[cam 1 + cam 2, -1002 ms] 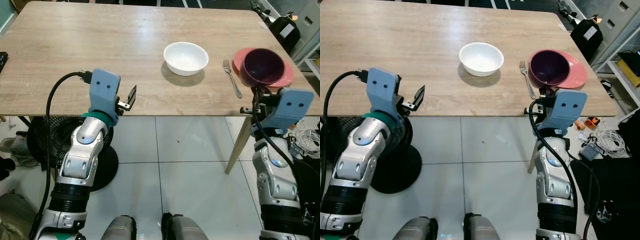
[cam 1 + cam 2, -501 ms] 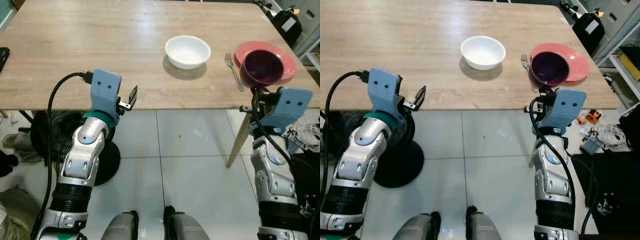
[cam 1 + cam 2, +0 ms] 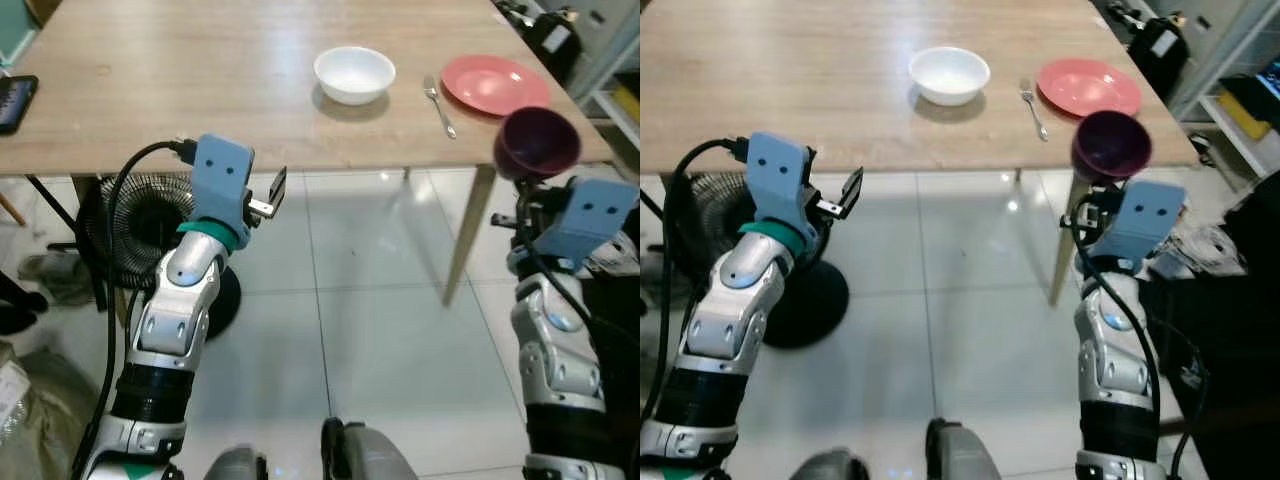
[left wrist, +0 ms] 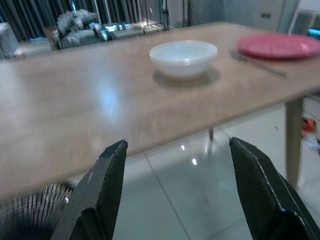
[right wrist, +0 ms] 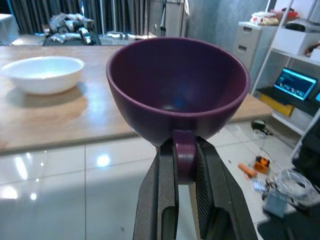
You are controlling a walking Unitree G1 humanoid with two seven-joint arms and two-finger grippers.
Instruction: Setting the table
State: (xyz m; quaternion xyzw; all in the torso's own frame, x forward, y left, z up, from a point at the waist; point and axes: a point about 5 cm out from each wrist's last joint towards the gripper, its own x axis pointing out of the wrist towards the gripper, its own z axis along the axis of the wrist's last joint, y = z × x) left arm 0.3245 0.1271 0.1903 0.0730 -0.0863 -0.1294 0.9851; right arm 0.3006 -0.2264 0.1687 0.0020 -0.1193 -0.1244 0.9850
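Observation:
A dark purple cup [image 5: 177, 87] hangs in front of the table's right corner, over the floor, upright. My right gripper [image 5: 184, 150] is shut on the cup's handle from below. A pink plate [image 3: 496, 85] lies bare at the right end of the wooden table [image 3: 150, 90], with a fork [image 3: 438, 103] to its left and a white bowl [image 3: 354, 72] further left. My left gripper [image 3: 268, 195] is open and holds nothing, below and in front of the table's near edge.
A black floor fan [image 3: 90, 215] stands under the table's left side. One table leg [image 3: 465, 235] comes down near my right arm. A dark phone-like thing [image 3: 12, 100] lies at the table's left edge. Bags and shelves crowd the far right.
The view has drawn back from the table. The purple cup, which sat over the pink plate, now hangs off the table's edge in my right gripper. The plate is left bare.

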